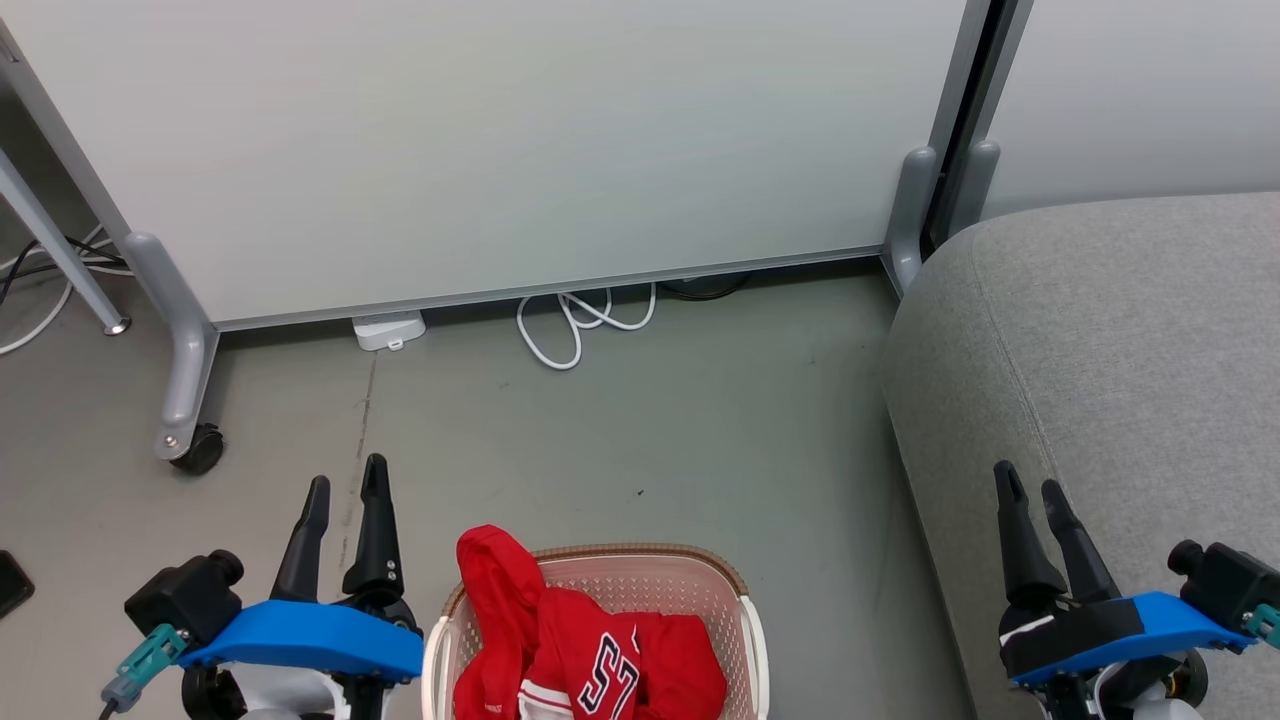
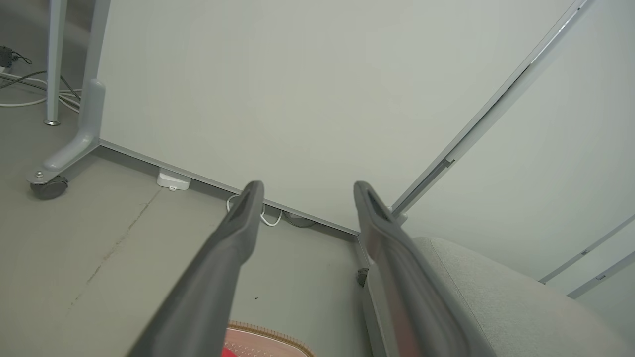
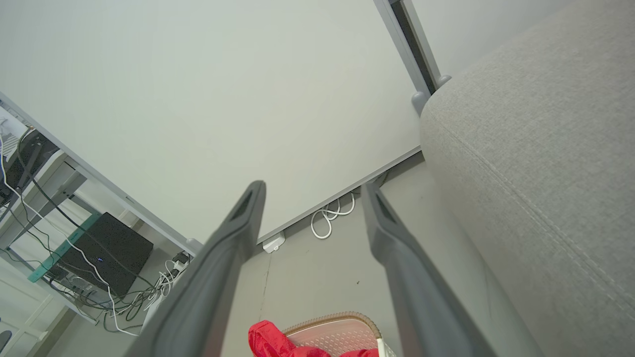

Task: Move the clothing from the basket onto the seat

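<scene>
Now the clothing (image 1: pixel 590 650) sits in the basket (image 1: pixel 742 592), just right of the spread left pincer (image 1: pixel 347 473); the spread right pincer (image 1: pixel 1028 480) is farther.

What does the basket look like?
The basket is small, cream-white plastic with little holes in its sides, rounded corners and a brown woven-look rim. It stands upright on the grey floor, beside the seat but apart from it. Red clothing is heaped inside, poking up over the left rim.
</scene>
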Controlling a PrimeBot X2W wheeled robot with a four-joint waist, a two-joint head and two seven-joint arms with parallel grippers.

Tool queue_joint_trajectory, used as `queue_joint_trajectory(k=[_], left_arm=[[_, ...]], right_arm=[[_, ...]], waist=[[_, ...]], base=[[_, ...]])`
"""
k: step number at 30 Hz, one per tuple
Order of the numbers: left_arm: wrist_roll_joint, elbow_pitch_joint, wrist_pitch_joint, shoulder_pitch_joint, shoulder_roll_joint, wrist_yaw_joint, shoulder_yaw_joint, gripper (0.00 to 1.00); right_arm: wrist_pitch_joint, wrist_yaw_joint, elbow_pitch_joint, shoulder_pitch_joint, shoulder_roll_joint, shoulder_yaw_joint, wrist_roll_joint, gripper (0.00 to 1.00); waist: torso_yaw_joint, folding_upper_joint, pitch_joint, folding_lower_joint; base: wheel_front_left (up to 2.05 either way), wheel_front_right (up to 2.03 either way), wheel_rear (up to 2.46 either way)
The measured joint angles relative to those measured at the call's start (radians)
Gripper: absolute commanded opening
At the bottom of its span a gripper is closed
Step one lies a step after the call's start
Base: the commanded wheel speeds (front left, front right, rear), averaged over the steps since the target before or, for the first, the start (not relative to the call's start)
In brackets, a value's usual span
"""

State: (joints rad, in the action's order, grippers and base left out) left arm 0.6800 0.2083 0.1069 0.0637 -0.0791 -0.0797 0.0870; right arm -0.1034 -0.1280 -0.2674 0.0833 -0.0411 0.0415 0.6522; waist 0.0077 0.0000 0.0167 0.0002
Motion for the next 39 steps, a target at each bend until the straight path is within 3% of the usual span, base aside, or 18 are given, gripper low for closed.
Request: queue_joint_trajectory(k=[39], left_arm=[[-0.315,0.080,0.098,0.012,0.001,-0.011,0.038,1.00]], right_arm=[[-0.063,-0.001,-0.020,0.016,-0.003,0.017,-0.410,1.00]], waist=[[0.004,0.0000,0.001,-0.0001]], base=[[0.00,0.00,0.00]])
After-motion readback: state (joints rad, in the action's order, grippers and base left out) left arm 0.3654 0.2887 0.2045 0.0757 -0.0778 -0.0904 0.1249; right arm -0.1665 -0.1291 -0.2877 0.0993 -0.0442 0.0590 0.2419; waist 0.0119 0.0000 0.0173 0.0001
